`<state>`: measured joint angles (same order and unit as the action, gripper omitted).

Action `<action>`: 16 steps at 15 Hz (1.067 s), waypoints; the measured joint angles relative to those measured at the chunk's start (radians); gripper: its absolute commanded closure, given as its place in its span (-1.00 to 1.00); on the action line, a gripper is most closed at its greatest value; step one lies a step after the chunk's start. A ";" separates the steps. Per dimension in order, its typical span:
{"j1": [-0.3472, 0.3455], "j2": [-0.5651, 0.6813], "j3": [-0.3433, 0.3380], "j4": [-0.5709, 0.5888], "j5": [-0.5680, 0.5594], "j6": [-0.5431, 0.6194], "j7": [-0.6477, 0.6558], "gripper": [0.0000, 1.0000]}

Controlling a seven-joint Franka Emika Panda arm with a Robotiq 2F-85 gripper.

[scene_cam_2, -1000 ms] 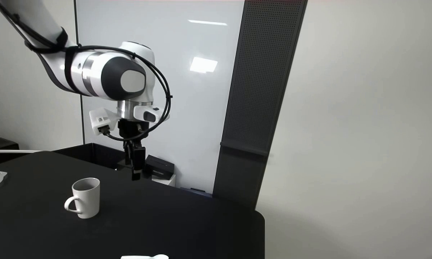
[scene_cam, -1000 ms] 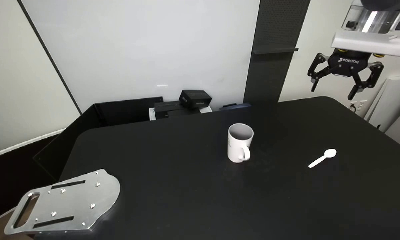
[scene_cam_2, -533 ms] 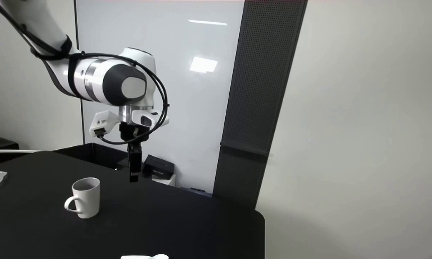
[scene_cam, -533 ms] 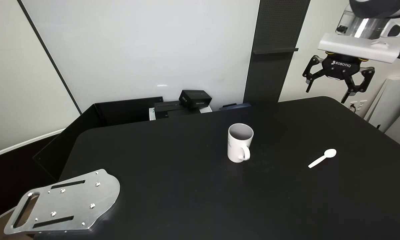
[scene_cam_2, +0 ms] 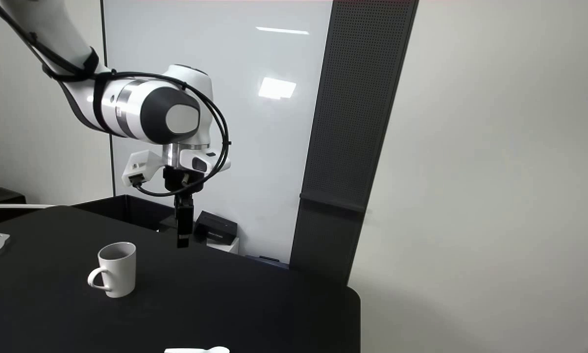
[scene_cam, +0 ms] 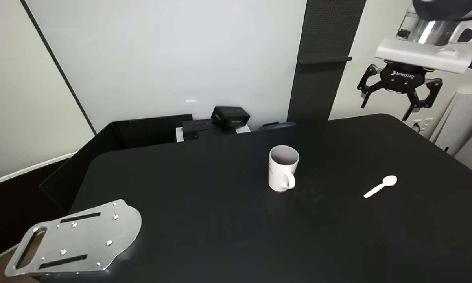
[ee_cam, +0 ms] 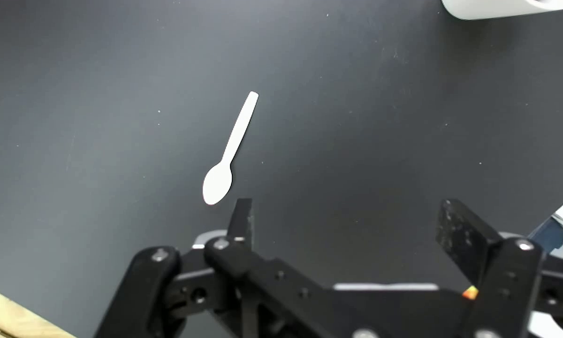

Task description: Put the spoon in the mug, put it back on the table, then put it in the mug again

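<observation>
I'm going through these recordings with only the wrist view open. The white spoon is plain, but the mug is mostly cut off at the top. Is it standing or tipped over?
Observer: Standing. Both exterior views show the mug upright on the table.
Reviewer: Is there anything nearby that falls outside my picture?
Observer: Yes, an exterior view shows a grey metal plate with slots at the table's edge, on the opposite side of the mug from the spoon.
Reviewer: And how near the surface are we?
Observer: Not near. An exterior view shows the hand raised in the air, well clear of the table.
</observation>
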<state>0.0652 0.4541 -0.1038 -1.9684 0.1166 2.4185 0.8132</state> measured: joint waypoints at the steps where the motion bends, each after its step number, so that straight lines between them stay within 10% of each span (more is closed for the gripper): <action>1: 0.000 0.000 0.000 0.000 0.000 0.000 0.000 -1.00; 16: -0.002 0.118 -0.040 0.004 0.004 0.095 0.210 -1.00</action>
<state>0.0634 0.5719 -0.1438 -1.9641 0.1204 2.5130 1.0236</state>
